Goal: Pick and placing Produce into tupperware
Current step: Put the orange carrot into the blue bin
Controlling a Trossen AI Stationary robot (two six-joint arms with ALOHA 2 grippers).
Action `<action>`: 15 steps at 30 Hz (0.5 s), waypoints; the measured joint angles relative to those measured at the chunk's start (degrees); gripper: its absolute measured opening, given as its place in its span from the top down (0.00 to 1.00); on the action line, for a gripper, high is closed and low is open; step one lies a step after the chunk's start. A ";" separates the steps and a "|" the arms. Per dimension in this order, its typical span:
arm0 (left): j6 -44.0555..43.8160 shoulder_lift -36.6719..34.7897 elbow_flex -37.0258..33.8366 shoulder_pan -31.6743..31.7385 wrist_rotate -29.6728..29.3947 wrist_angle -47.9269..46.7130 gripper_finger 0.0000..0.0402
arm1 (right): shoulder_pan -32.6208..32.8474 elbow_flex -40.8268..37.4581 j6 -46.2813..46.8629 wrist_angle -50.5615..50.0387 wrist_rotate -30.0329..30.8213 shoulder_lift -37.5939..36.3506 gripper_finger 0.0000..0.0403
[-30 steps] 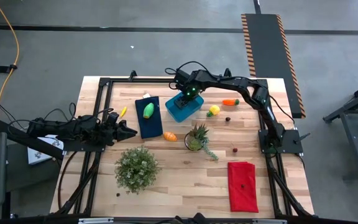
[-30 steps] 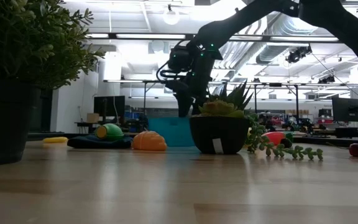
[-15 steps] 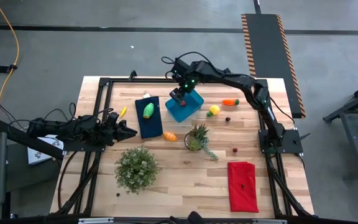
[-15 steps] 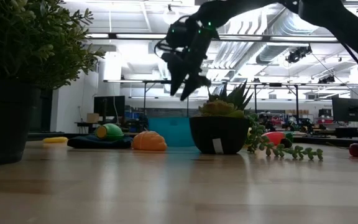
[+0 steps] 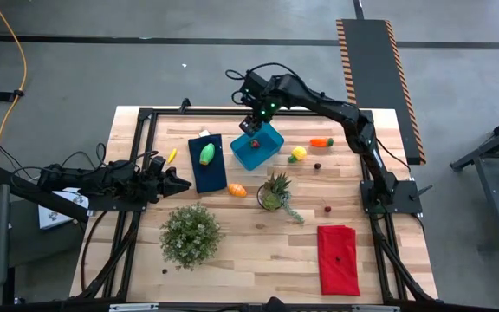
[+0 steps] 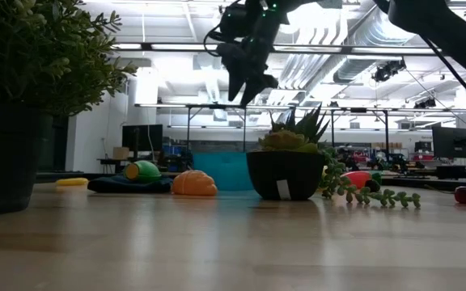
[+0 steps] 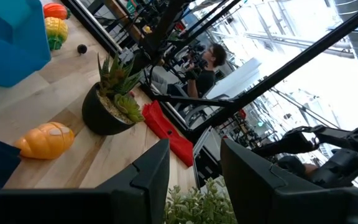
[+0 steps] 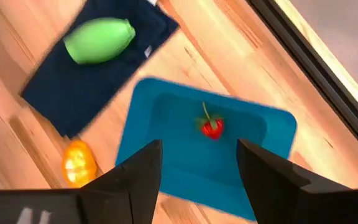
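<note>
Right gripper (image 8: 197,163): open, nothing between the fingers; hangs above the tupperware's far-left corner, tilted down at it. A second ago it was low inside the tub — it has risen clear since.
Change: a small red strawberry (image 8: 212,127) with a green stalk now lies alone on the tub floor, released. One piece looks placed; the arm is likely free for the next pick.
Tupperware (image 5: 267,149): bright blue, rectangular, rounded corners, low walls, smooth plastic; sits askew near the table's far edge, just beside the dark cloth.
Green oval (image 5: 207,153): glossy, egg-shaped, resting on the flat dark blue cloth (image 5: 206,173) — soft, matte, slightly rumpled at one corner.
Orange oval (image 5: 237,190): ribbed, on bare wood by the cloth's near corner.
Pineapple (image 5: 299,153), carrot (image 5: 320,142): to the right of the tub, untouched.
Left gripper (image 7: 194,165): fingers apart, empty, parked at the table's left edge.
Spiky plant (image 5: 275,191): stiff leaves, dark pot, near the tub.
Table (image 5: 249,251): pale wood planks, visible grain.
Remaining: most produce is not yet in the tub, by my reckoning.
</note>
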 joint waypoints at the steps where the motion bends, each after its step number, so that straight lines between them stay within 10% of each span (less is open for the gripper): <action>1: 0.00 0.00 0.00 -0.02 0.00 0.00 0.67 | 0.38 0.39 -0.60 -1.16 0.79 0.00 0.51; 15: 0.00 0.00 0.00 -0.02 0.00 0.02 0.67 | 5.25 0.37 -0.80 -1.39 3.76 -1.44 0.51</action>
